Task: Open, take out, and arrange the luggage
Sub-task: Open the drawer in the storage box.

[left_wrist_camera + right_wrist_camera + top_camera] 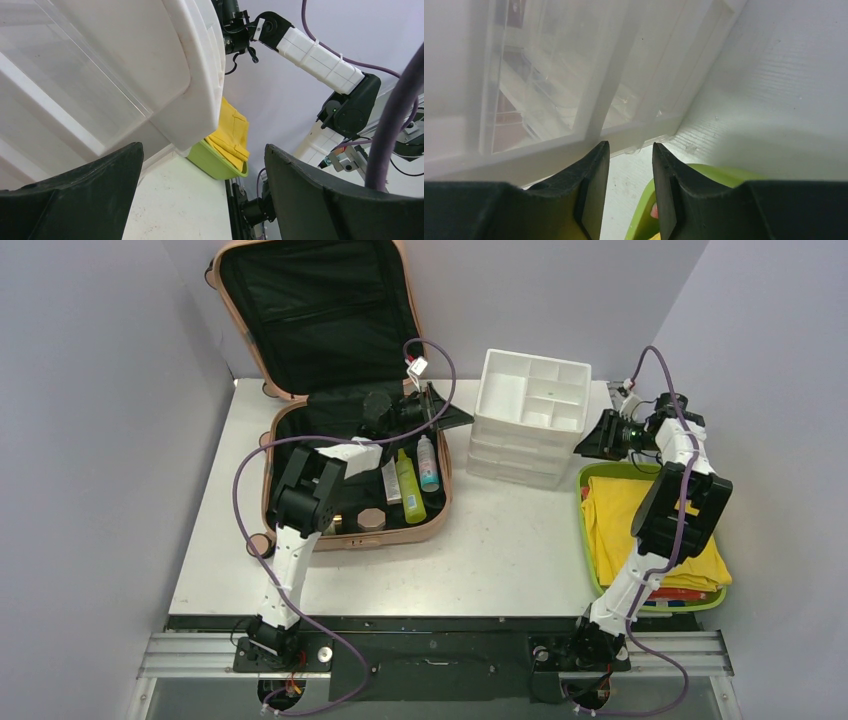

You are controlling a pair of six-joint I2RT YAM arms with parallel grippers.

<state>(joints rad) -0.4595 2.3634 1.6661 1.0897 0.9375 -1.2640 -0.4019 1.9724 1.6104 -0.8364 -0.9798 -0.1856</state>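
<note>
The salmon-pink luggage lies open at the back left, its black-lined lid leaning on the wall. Its lower half holds a green bottle, a white-and-teal bottle, a white tube and a brown round jar. My left gripper is above the luggage's right rim, wide open and empty, facing right. My right gripper is at the right side of the white drawer organizer, its jaws a little apart with nothing between them.
The lime-green tray at the right edge holds folded yellow cloth; it also shows in the left wrist view. The organizer fills the upper left of both wrist views. Walls close in on three sides.
</note>
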